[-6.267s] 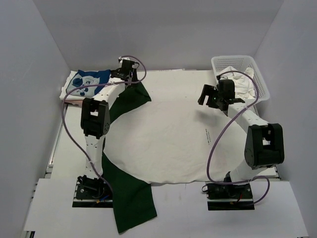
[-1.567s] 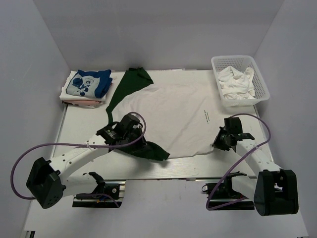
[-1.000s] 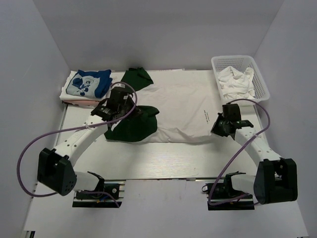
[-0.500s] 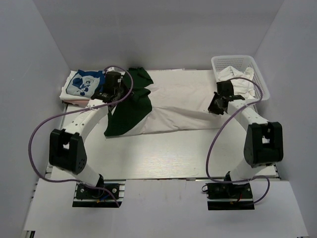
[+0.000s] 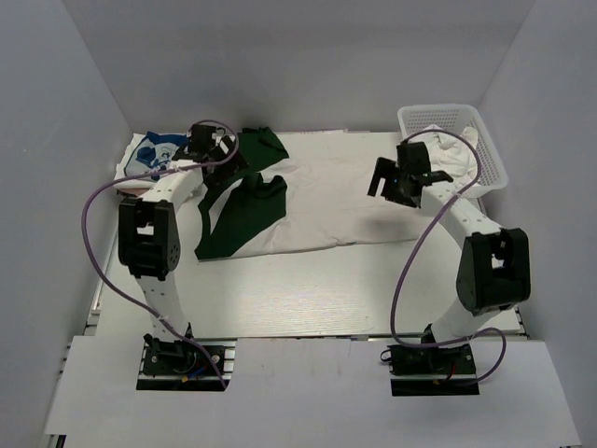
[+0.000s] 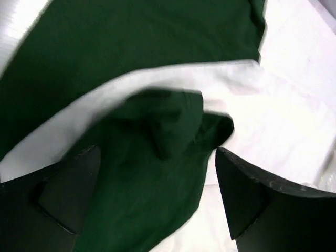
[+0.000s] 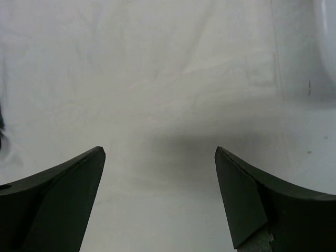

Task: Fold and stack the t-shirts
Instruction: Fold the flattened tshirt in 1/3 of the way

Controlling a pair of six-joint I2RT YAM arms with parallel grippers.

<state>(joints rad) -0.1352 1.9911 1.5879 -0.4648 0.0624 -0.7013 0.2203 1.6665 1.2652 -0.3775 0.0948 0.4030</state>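
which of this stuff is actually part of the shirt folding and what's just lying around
Part of the job:
- white-and-green t-shirt, partly folded mid-table
- blue-print t-shirt, folded, far left corner

Just there:
- white basket, far right corner
- white cloth crumpled in it, possibly another shirt

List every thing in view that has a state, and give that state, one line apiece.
Left hand: open, empty.
Right hand: open, empty.
White-and-green t-shirt: folded over once, lying loose on the table.
Blue-print t-shirt: folded.
Basket: holding crumpled white cloth.

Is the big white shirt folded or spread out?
Folded once. The shirt lies doubled into a narrow band, and its green sleeve is flopped on top.
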